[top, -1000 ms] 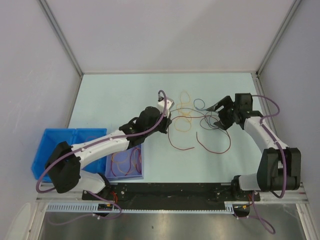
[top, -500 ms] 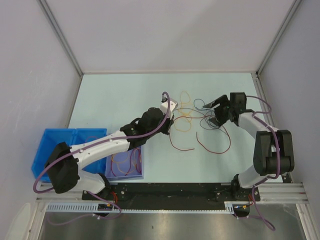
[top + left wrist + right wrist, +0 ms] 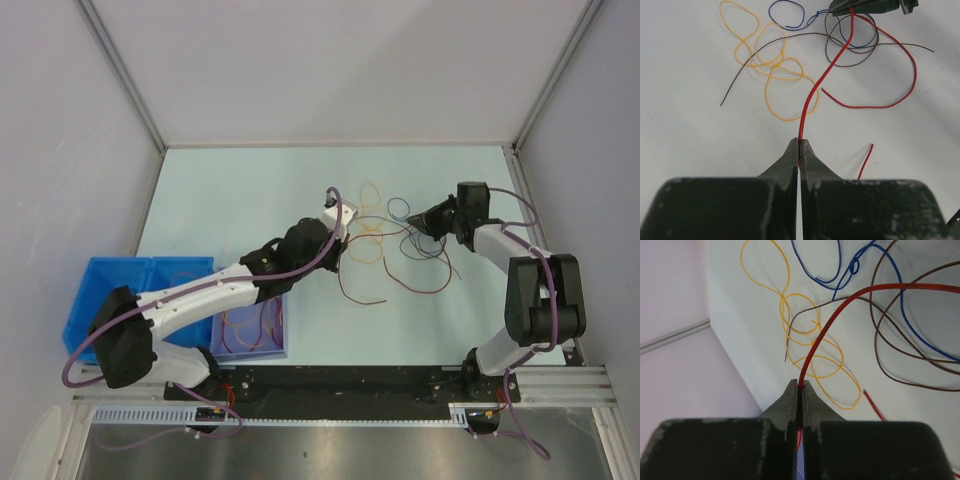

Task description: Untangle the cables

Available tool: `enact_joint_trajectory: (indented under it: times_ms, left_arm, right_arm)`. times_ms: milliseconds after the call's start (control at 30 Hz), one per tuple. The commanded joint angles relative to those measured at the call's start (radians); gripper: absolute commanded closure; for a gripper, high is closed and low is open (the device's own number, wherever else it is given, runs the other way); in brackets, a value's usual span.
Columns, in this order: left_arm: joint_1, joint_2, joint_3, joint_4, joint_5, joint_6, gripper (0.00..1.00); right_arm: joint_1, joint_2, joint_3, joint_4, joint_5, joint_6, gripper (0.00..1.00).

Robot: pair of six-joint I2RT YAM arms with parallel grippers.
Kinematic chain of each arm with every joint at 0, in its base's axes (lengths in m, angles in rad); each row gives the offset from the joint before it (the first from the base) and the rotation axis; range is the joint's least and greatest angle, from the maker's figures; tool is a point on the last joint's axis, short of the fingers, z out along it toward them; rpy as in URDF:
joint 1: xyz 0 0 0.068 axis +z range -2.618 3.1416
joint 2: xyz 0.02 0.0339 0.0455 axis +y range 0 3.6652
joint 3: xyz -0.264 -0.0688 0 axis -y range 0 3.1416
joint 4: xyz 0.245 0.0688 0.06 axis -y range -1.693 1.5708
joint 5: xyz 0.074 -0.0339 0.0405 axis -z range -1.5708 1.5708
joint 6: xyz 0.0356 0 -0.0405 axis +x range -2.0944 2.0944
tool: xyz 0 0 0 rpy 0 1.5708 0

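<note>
The cables lie tangled mid-table between my two grippers: yellow loops, a blue one, a brown one and a red cable. My left gripper is shut on the red cable. That cable rises away from its tips toward my right gripper. My right gripper is shut on the same red cable, on the tangle's right side. Beyond it lie yellow loops, blue and brown wires.
A blue bin sits at the table's near left, and beside it a paler bin holds several orange and red wires. Side walls close in the table on left and right. A loose red end lies near my left fingers.
My right gripper has moved a little left into the tangle and shut on the red cable. The red loop on the table has shifted. My left gripper has stayed shut on it.
</note>
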Motion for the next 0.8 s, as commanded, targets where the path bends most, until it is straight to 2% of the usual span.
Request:
enact_joint_trajectory:
  times_ms: [0,133,233,267,300,367,400,467,600,767]
  left_arm:
    - [-0.014,-0.06,0.039,0.008,-0.015,0.006,1.0]
    - [-0.023,-0.118,-0.018,0.034,0.017,-0.032,1.0]
    - [-0.029,-0.164,-0.09,0.034,0.032,-0.07,0.97]
    - [-0.029,-0.169,-0.099,0.036,0.037,-0.079,0.87]
    - [-0.029,-0.181,-0.113,0.034,0.041,-0.086,0.53]
    - [-0.032,-0.209,-0.13,0.034,0.055,-0.098,0.25]
    - [-0.034,-0.251,-0.149,0.034,0.067,-0.099,0.0]
    - [-0.034,-0.314,-0.171,0.083,0.086,-0.101,0.0]
    - [-0.034,-0.472,-0.168,0.06,0.06,-0.093,0.0]
    - [-0.034,-0.571,-0.121,0.045,0.055,-0.086,0.0]
  right_arm:
    - [0.002,-0.084,0.002,0.091,-0.031,0.002,1.0]
    - [0.003,-0.199,0.036,0.139,-0.097,0.015,1.0]
    - [0.005,-0.27,0.139,0.099,-0.171,0.008,1.0]
    - [0.006,-0.285,0.207,0.062,-0.203,0.004,1.0]
    - [0.009,-0.299,0.235,0.039,-0.215,0.002,1.0]
    - [0.017,-0.333,0.292,0.014,-0.251,0.011,1.0]
    - [0.023,-0.339,0.341,0.014,-0.264,0.024,1.0]
    - [0.043,-0.347,0.386,0.025,-0.307,0.039,1.0]
    - [0.103,-0.345,0.511,0.025,-0.35,0.051,1.0]
    - [0.209,-0.315,0.672,-0.073,-0.343,-0.013,1.0]
